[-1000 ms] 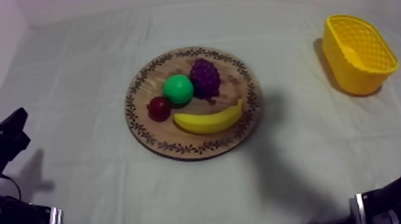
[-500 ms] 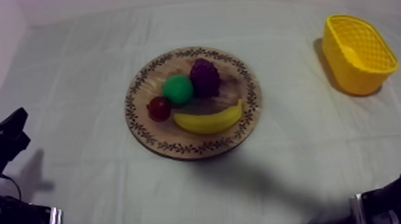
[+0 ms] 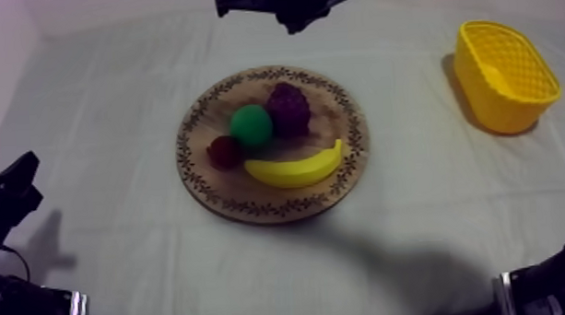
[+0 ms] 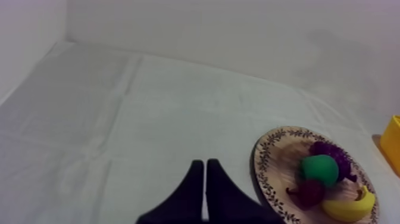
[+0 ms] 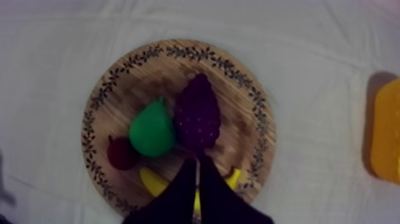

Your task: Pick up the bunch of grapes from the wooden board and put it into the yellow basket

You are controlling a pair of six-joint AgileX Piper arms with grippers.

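Nearest the camera above the counter (image 3: pixel 108 113), which lies under a grey-white cloth, my left gripper (image 4: pixel 205 164) sits low at its own side, well apart from the fruit. Its two black fingers lie pressed together as a narrow wedge, clenched on nothing, over bare cloth beside the board. Farther in, at the middle of the counter, lies the round wooden board with a patterned rim (image 3: pixel 345 128). On its near part a yellow toy banana (image 3: pixel 294 171) lies curved, its ends turned toward the far side. Behind it, on the left arm's side, sits a small red fruit (image 3: pixel 223 151), close against a green toy pear (image 3: pixel 250 125). The dark purple bunch of grapes (image 3: pixel 288 108) lies on the far part of the board, touching the pear. My right gripper (image 5: pixel 197 162) is above the board, its fingers likewise closed together on nothing, their tips showing between the banana and the near end of the grapes; how high it hangs over them I cannot tell. From above, the right arm (image 3: pixel 296 2) comes in as a black shape beyond the board's far rim. The yellow lattice-walled basket (image 3: pixel 486 93) stands at the far right of the counter, well apart from the board.
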